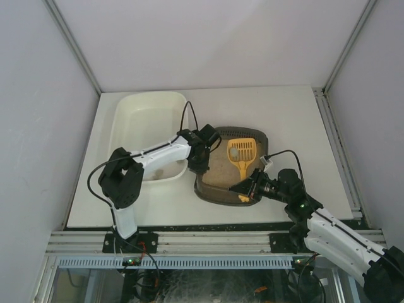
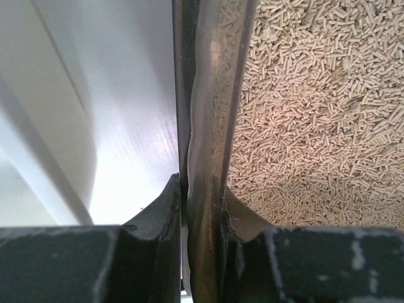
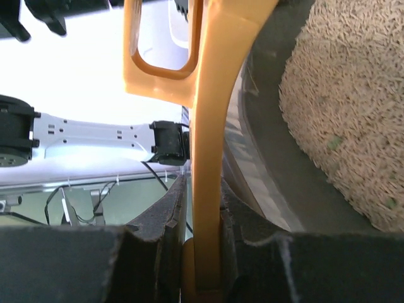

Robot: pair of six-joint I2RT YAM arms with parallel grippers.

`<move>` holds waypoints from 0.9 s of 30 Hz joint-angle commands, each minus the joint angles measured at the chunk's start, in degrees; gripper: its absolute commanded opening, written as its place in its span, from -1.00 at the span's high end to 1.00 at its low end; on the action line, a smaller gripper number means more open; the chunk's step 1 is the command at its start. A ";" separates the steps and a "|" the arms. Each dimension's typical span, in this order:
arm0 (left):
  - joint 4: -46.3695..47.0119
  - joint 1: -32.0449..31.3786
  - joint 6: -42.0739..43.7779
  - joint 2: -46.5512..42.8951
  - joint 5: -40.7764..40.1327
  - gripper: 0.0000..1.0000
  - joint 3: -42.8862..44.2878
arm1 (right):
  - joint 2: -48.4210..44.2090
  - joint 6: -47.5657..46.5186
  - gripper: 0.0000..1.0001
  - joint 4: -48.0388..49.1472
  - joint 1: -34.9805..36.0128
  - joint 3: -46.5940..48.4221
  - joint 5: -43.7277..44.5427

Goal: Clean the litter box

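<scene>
The dark brown litter box sits mid-table, filled with beige pellet litter. My left gripper is shut on the box's left rim; in the left wrist view the rim wall runs between my fingers, litter to its right. My right gripper is shut on the handle of a yellow slotted scoop whose head lies over the litter. In the right wrist view the yellow handle stands between my fingers, with the box wall and litter to the right.
A larger white plastic tub stands just left of the litter box, touching or nearly touching it. The left arm crosses the tub's near right corner. White walls enclose the table on three sides; a metal rail runs along the near edge.
</scene>
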 commanded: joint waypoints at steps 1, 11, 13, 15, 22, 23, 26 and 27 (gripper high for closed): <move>8.14 -1.17 -14.70 -8.18 12.69 0.94 -4.11 | 1.32 1.71 1.00 4.36 0.27 1.70 3.78; 15.63 -1.66 -22.48 -6.42 9.19 0.92 -3.88 | 1.80 0.47 1.00 2.26 0.81 1.98 4.87; 15.56 -1.79 -22.53 -4.84 9.72 0.81 -2.56 | 1.03 0.64 1.00 1.72 0.37 1.56 5.68; 15.00 -2.06 -22.03 -3.92 9.70 0.69 -1.42 | 2.92 0.75 1.00 3.98 0.91 1.88 3.47; 15.27 -2.57 -22.01 -3.66 10.05 -0.38 -1.03 | 2.89 -1.11 1.00 1.05 -1.39 3.08 2.27; 15.30 -2.62 -22.00 -3.84 10.05 -0.47 -0.91 | 2.86 -1.30 1.00 0.84 -1.50 3.26 2.05; 15.18 -2.66 -22.01 -4.39 10.24 -0.71 -0.20 | 3.68 -2.74 1.00 -1.38 -1.24 4.43 0.85; 14.66 -2.67 -21.78 -4.52 10.46 -0.76 0.34 | 3.13 -2.83 1.00 -1.87 -1.49 4.44 0.47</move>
